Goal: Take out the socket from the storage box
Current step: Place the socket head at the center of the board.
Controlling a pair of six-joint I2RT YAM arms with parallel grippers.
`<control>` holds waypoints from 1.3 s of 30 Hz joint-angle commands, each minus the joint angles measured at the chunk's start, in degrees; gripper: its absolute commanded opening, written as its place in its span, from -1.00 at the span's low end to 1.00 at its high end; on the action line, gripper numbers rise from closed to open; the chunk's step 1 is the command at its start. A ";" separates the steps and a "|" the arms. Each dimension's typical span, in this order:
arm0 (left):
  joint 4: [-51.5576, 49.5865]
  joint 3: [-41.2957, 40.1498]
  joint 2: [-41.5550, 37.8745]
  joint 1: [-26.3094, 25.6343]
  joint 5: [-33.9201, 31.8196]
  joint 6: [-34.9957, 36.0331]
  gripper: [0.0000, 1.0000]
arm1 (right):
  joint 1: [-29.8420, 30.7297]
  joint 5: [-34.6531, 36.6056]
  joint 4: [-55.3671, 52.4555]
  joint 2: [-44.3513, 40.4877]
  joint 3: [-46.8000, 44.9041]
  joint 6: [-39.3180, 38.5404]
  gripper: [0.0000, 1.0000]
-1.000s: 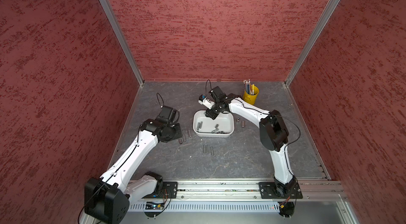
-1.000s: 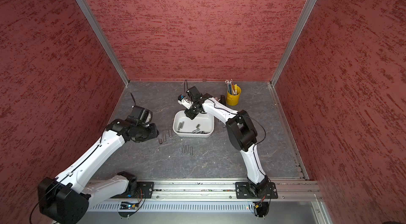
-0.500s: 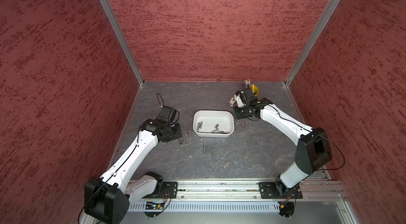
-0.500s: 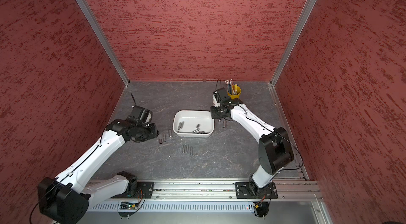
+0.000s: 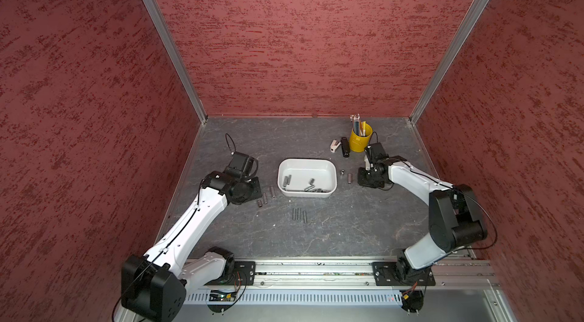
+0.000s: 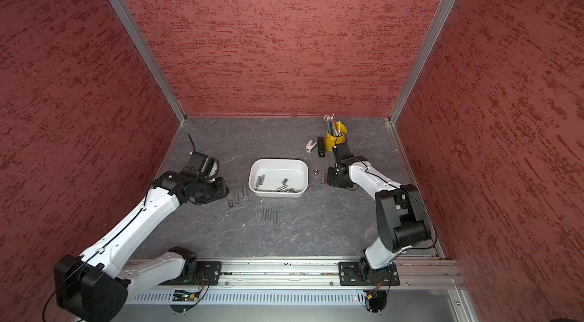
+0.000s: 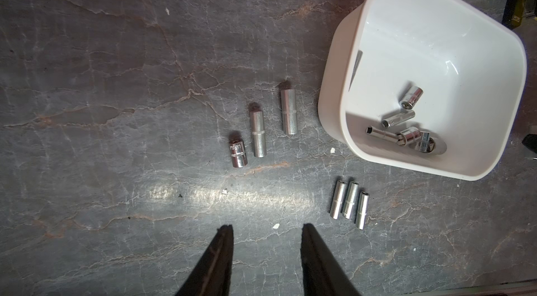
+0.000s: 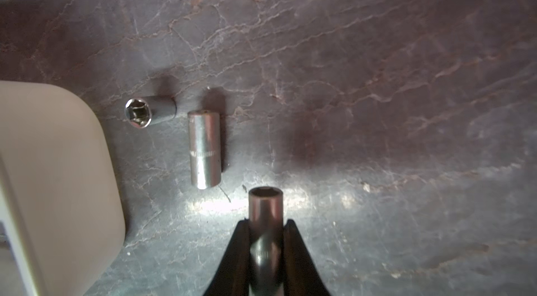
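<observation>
The left gripper (image 7: 267, 226) stays put beside laid-out sockets (image 7: 258, 134), fingers narrowly apart and empty. The storage box (image 5: 316, 169) keeps several loose sockets (image 7: 399, 119), while the right gripper (image 8: 266, 222) has swung from over it to the table (image 8: 377, 105) beyond, pinching one socket (image 8: 266, 201) that is now out and, I judge, ready to set down. The yellow bucket (image 5: 359, 143) holds pencils (image 5: 356, 124).

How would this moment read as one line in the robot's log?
right gripper: shut on socket, outside storage box | left gripper: open, empty
</observation>
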 commanded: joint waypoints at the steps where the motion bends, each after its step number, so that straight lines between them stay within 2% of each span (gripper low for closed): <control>1: 0.77 -0.61 -0.12 0.30 0.53 0.76 -0.18 | 0.16 2.58 4.21 2.21 0.96 1.11 -0.97; 6: 0.63 -0.65 -0.11 0.22 0.61 0.76 -0.18 | 0.15 3.56 5.50 4.58 1.74 1.55 -0.95; 18: 0.66 -0.66 0.04 0.24 0.27 0.66 -0.18 | 0.33 1.89 6.77 8.68 1.86 1.90 -0.73; 29: 0.57 -0.57 0.22 0.23 0.32 0.76 -0.18 | 0.30 1.87 6.06 8.57 1.96 1.86 -0.50; 39: 0.51 -0.48 0.28 0.23 0.52 0.79 -0.17 | 0.30 1.80 5.16 7.06 2.22 1.75 -0.41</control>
